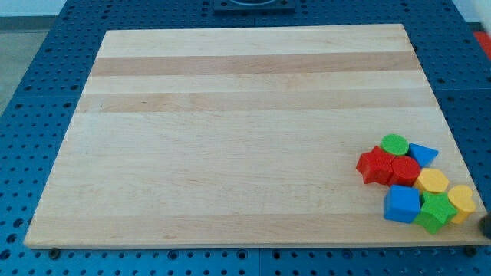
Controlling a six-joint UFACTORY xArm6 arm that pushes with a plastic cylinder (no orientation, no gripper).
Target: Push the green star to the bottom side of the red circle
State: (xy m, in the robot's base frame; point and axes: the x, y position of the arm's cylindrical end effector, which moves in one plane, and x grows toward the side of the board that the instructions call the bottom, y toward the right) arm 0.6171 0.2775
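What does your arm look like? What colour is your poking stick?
Hardly any of me shows. There is only a small dark sliver at the view's right edge, beside the rightmost yellow block; it is probably my tip. It looks plain and blackish. No cables or markings can be seen.

Two red blocks (374, 165) (405, 169), two green blocks (394, 143) (436, 211), two blue blocks (423, 153) (402, 204), two yellow blocks (433, 181) (461, 200), eight blocks counted on one wooden board (230, 138)

Pale wooden board (230, 130), smooth matt planks with visible grain, blue perforated table surface (46, 92) around it, green star (436, 211), red circle (405, 168) and neighbouring blocks of smooth, faintly glossy plastic
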